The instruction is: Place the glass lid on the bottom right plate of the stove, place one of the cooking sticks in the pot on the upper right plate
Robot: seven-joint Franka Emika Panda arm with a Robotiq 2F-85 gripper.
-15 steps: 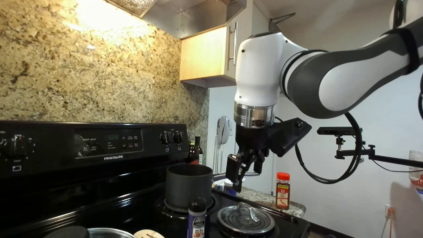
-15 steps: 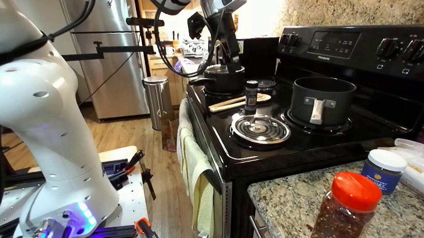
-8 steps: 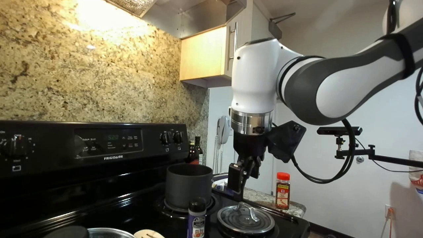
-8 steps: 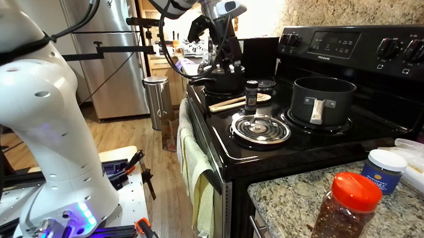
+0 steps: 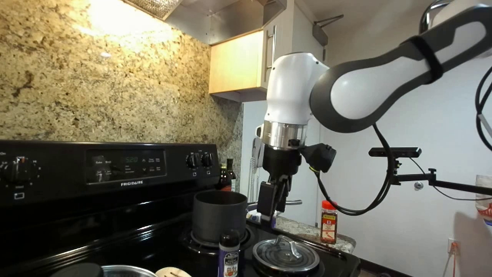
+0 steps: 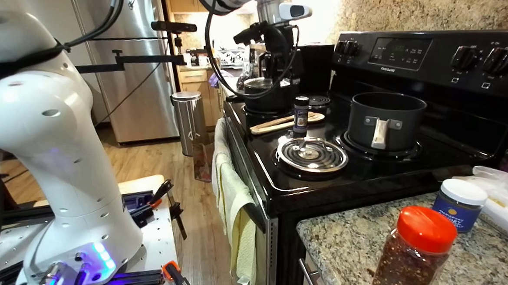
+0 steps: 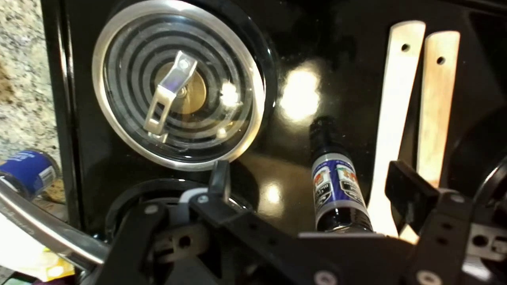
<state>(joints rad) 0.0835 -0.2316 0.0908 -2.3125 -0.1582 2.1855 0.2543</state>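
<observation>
The glass lid [image 7: 130, 130] with its metal handle lies flat on the front right burner; it shows in both exterior views [image 5: 265, 256] [image 6: 288, 155]. Two wooden cooking sticks [image 7: 398, 99] [image 7: 437, 107] lie side by side on the stove, also in an exterior view [image 6: 272, 125]. The dark grey pot [image 5: 220, 219] [image 6: 385, 127] stands on the rear right burner. In the wrist view its metal handle [image 7: 51, 227] shows, and my gripper hides most of its body. My gripper [image 7: 315, 182] is open and empty, fingers down, above the stove; it also shows in an exterior view [image 5: 273, 211].
A purple-labelled seasoning bottle [image 7: 336, 182] [image 5: 229, 256] [image 6: 300, 114] stands between lid and sticks, below my open fingers. A lidded dark pot [image 6: 269, 95] stands on the front left burner. A red-capped jar [image 6: 413, 263] and blue jar [image 6: 459, 207] stand on the counter.
My gripper has turned about its upright axis and shifted toward the back of the stove. It dipped a little. The lid, sticks and pot have not moved.
</observation>
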